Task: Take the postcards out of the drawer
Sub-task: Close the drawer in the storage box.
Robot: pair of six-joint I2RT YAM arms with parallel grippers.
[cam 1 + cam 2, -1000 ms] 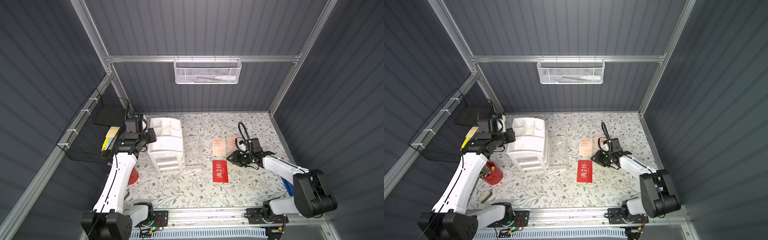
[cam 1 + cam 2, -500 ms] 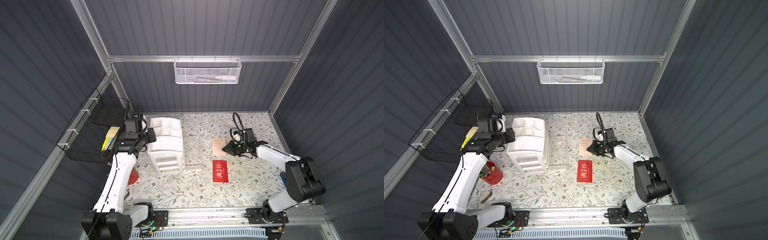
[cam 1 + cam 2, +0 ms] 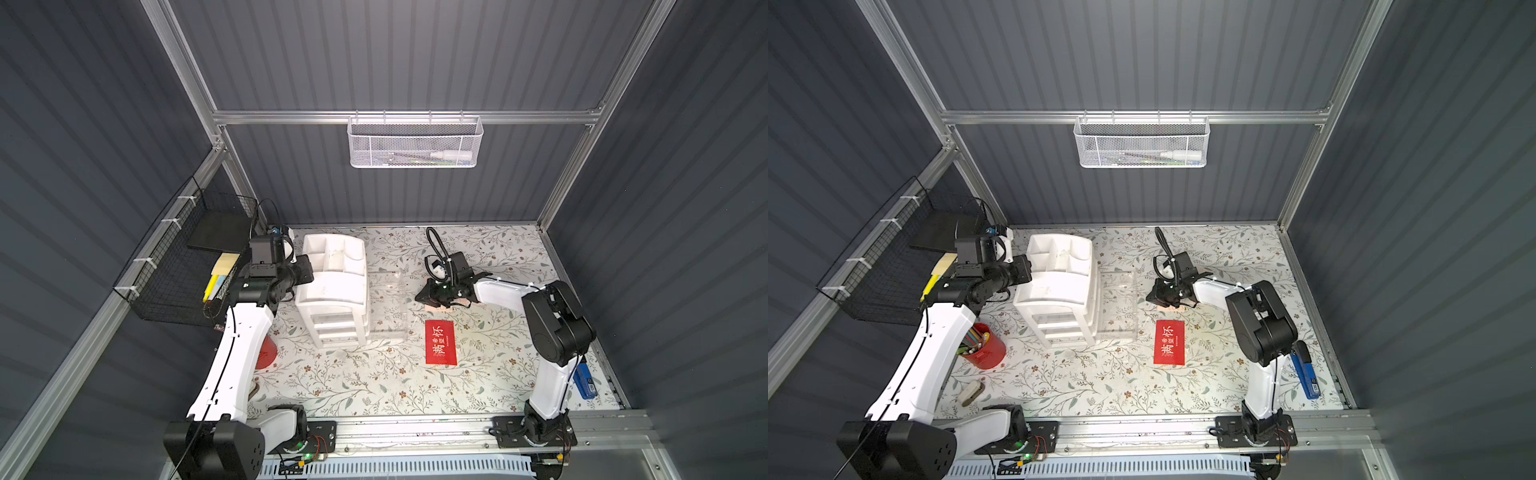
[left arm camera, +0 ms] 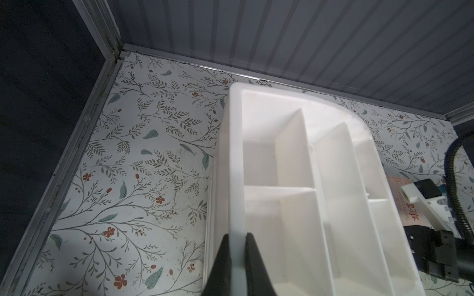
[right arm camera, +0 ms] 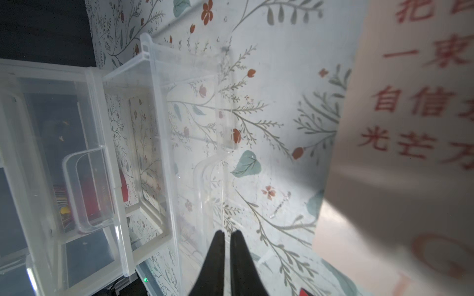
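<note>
The red postcard with white characters lies flat on the floral table, to the right of the drawer. A pale peach postcard with red print lies beyond it, mostly under my right arm; only a sliver shows from above. The clear drawer stands pulled out of the white organizer, and the floral table shows through its bottom. My right gripper is shut and empty, its tips at the drawer's front handle. My left gripper is shut on the organizer's rim.
A red pencil cup stands under my left arm. A black wire basket with yellow sticky notes hangs on the left wall. A white mesh basket hangs on the back wall. A blue object lies at the right edge.
My right gripper has moved left from above the peach postcards to the drawer's front, and its jaws have shut. The left arm has not moved.
</note>
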